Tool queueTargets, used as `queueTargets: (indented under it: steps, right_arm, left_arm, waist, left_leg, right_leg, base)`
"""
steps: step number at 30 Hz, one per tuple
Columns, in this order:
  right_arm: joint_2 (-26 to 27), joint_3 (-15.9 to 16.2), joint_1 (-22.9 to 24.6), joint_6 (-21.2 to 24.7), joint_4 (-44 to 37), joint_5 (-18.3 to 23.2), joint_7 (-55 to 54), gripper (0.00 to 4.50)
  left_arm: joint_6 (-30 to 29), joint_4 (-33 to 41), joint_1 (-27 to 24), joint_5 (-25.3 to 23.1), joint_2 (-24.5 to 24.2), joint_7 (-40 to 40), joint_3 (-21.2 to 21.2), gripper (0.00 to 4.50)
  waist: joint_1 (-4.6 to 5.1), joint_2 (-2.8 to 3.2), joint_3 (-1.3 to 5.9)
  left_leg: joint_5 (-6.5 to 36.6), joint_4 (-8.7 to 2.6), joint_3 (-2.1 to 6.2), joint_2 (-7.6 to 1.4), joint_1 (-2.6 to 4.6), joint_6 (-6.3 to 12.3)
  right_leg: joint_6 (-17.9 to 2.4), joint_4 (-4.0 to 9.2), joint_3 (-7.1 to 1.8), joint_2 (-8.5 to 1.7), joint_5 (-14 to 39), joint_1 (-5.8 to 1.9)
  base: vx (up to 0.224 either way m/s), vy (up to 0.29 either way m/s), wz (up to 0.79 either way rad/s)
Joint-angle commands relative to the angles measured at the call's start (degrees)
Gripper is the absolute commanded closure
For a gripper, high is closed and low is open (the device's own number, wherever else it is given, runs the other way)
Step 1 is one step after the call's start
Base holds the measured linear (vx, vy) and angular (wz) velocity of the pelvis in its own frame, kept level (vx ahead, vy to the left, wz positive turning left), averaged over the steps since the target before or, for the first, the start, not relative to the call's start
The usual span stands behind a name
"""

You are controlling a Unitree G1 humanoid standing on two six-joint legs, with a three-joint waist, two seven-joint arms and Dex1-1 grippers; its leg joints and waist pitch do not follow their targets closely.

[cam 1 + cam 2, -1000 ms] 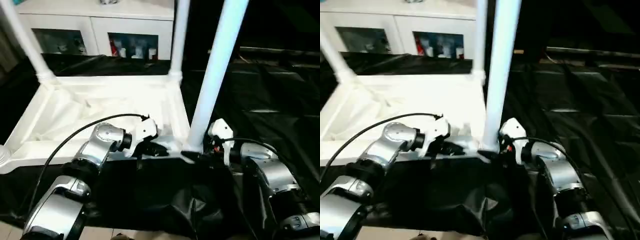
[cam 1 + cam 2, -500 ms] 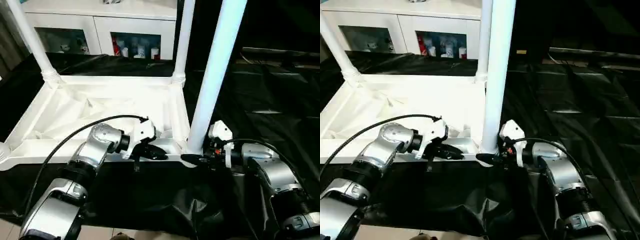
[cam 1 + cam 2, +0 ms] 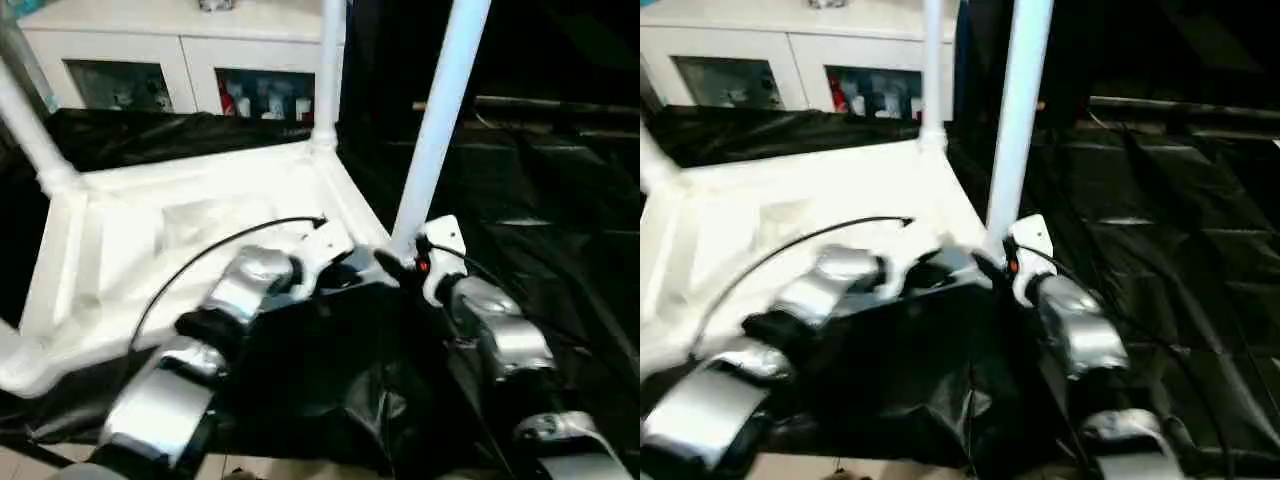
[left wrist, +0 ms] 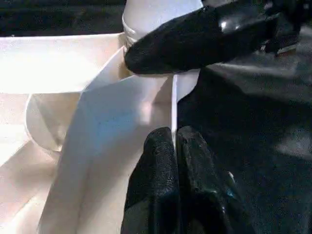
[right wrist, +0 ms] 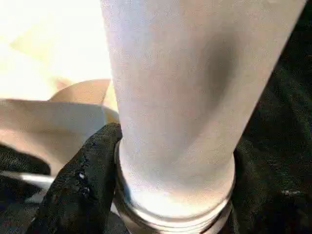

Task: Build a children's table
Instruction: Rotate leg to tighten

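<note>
Tabletop first: the white plastic rectangular tabletop [image 3: 180, 240] lies upside down on a black cloth [image 3: 560, 200], its ribbed underside facing up, and we count three long white tapered tube legs already standing in corner sockets at the far left [image 3: 25, 130], the far corner [image 3: 330, 70] and the near right corner [image 3: 440, 110]; a fourth socket shows at the near left edge, too cropped to read. Our left pincer [image 4: 175, 146] has its two black fingers pressed together, and in the left wrist view the thin white rim of the tabletop [image 4: 173, 107] seems caught between their tips, though we cannot be sure it is truly pinched. Just to the right, our right pincer [image 3: 395, 265] sits at the foot of the near right leg, its long axis upright; one black finger [image 5: 83, 180] lies against the threaded collar at the leg's base, so we judge the jaws are closed around that leg, the other finger being hidden. The coming move, as we judge it, turns on that leg standing straight up from the right pincer, the nearer arm for seating it. The head views give the whole layout; the wrist views alone give the collar and the rim contact.
</note>
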State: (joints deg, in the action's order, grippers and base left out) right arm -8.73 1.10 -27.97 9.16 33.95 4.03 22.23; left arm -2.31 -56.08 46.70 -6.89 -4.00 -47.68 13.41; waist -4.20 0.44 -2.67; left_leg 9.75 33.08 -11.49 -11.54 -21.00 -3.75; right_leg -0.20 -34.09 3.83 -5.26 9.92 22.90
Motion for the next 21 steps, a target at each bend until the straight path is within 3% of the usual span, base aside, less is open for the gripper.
queueTargets:
  steps: [1, 4, 5, 7, 8, 10, 12, 16, 21]
  right_arm:
    - [3.89, 5.06, 1.03, 0.19, 1.9, -1.8, 1.85, 1.73]
    - [4.36, 3.13, 0.79, -1.02, 1.12, 0.32, 3.38, 1.03]
    - [4.18, 2.81, 0.7, -1.39, 0.76, 0.93, 4.16, 1.0]
    - [3.37, 2.86, 0.55, -2.68, 0.0, 1.4, 5.81, 0.98]
    - [3.07, 2.97, 0.51, -3.13, -0.21, 1.41, 6.29, 0.76]
    - [-1.07, 4.39, 1.55, -1.6, -3.77, 3.84, 16.49, 0.76]
    - [-3.68, 5.25, 2.44, -1.04, -5.79, 4.96, 22.02, 0.76]
    - [-7.15, 5.96, 3.58, -0.87, -7.42, 5.5, 28.33, 0.76]
    - [-13.77, 7.28, 5.55, 0.08, -11.1, 7.08, 39.07, 0.76]
  left_arm:
    - [1.14, -0.56, 1.91, 1.69, 4.2, 2.77, -0.46, 4.5]
    - [2.17, -1.78, 2.31, 0.82, 3.84, 2.94, -0.15, 4.5]
    - [2.24, -1.8, 2.29, 0.79, 3.42, 2.67, -0.2, 4.5]
    - [2.22, -1.61, 2.28, 0.96, 2.54, 1.97, -0.48, 4.5]
    - [2.25, -1.59, 2.31, 1.02, 2.31, 1.77, -0.61, 4.5]
    - [3.86, 0.19, 1.48, 1.06, -0.31, -3.99, 0.07, 4.5]
    - [5.1, 1.64, 0.64, 1.47, -1.97, -8.37, 0.64, 4.5]
    - [6.21, 3.47, -0.66, 2.1, -4.61, -14.12, 1.38, 4.5]
    - [5.75, 7.76, -3.77, 5.8, -8.46, -24.54, 0.85, 4.5]
  waist:
    - [0.19, -0.5, 3.41]
    - [0.08, -0.42, 3.42]
    - [0.02, -0.01, 3.42]
    - [0.08, -0.37, 3.5]
    - [0.03, -0.27, 3.5]
    - [0.01, -0.3, 3.49]
    - [-0.34, -0.68, 3.57]
    - [-0.64, -0.36, 3.84]
    - [-1.0, -0.34, 3.81]
  left_leg:
    - [15.21, -3.62, 0.88, -1.15, 0.89, 1.5]
    - [15.71, -3.72, 0.96, -1.26, 0.82, 2.0]
    - [15.85, -3.82, 1.08, -1.3, 0.77, 1.96]
    - [16.04, -3.81, 1.04, -1.38, 0.73, 2.0]
    - [15.66, -3.81, 1.04, -1.4, 0.71, 2.08]
    - [15.61, -3.78, 1.01, -1.35, 0.68, 2.41]
    - [14.08, -3.59, 0.97, -1.39, 0.39, 4.11]
    - [10.56, -3.3, 0.84, -1.64, 0.21, 4.99]
    - [10.49, -3.11, 0.63, -1.9, 0.31, 5.88]
  right_leg:
    - [-9.84, 5.19, -2.16, -2.95, 19.03, -2.19]
    - [-9.7, 5.2, -2.13, -2.98, 19.28, -2.24]
    - [-9.74, 5.14, -2.1, -3.0, 19.22, -2.31]
    - [-10.01, 5.07, -2.08, -2.97, 18.2, -2.36]
    - [-10.3, 4.98, -2.1, -3.0, 17.55, -2.37]
    - [-10.58, 4.98, -2.07, -2.99, 17.22, -2.47]
    - [-11.0, 4.71, -2.12, -3.01, 14.32, -2.89]
    - [-12.93, 3.87, -2.01, -2.99, 9.27, -2.98]
    - [-14.99, 3.41, -2.02, -2.97, 6.7, -3.03]
  base:
    - [0.0, 0.0, 0.0]
    - [0.0, 0.0, 0.0]
    - [0.0, 0.0, 0.0]
    - [0.0, 0.0, 0.0]
    - [0.0, 0.0, 0.0]
    - [0.0, 0.0, 0.0]
    - [0.0, 0.0, 0.0]
    - [0.0, 0.0, 0.0]
    - [0.0, 0.0, 0.0]
